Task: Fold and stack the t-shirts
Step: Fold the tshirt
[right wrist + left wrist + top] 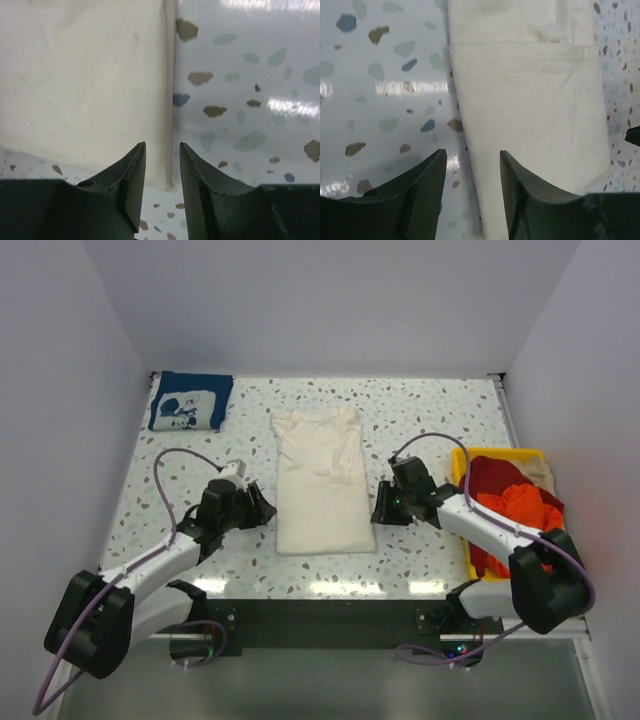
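A white terrazzo bench (430, 410), flecked with grey, brown and blue chips, is catching bright glare along its 6 o'clock edge. A yellow plastic bin (500, 453) is sitting on it between 3 and 4 o'clock, against the edge. Plain white walls (330, 300) are enclosing the bench at 9, 12 and 3 o'clock.
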You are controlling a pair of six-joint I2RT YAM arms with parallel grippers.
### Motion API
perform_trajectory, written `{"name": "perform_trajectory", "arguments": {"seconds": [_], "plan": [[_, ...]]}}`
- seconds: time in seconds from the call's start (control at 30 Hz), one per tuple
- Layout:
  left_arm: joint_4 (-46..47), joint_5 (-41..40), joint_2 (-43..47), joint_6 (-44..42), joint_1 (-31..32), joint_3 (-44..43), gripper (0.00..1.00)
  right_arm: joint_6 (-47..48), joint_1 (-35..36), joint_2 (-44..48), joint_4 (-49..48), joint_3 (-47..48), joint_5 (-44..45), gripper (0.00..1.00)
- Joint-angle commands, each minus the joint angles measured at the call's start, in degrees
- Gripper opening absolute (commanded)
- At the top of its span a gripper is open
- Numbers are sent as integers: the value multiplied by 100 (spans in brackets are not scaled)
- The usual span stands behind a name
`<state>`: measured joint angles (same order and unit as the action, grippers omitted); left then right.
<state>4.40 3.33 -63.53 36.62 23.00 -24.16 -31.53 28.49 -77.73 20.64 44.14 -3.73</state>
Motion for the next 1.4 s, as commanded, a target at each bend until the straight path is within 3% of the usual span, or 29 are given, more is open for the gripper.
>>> {"name": "perform_trajectory", "arguments": {"seconds": [0.0, 0.13, 0.47, 0.9, 1.37], "plan": [[-62, 748, 551, 266, -6, 789, 53, -231, -10, 565, 185, -643, -839, 37], [-62, 1212, 1122, 459, -6, 1238, 60, -468, -1, 1144, 212, -1065, -1068, 38], [-80, 1442, 1422, 732, 116, 1677, 54, -864, -1, 1419, -130, -1803, -1297, 38], [-44, 1012, 1308, 1110, 775, 1951, 43, -1206, -10, 1472, -614, -2173, -1394, 38], [-977, 633, 1932, 1224, 872, 1801, 47, -1558, -1, 1499, -1168, -2436, -1218, 38]]}}
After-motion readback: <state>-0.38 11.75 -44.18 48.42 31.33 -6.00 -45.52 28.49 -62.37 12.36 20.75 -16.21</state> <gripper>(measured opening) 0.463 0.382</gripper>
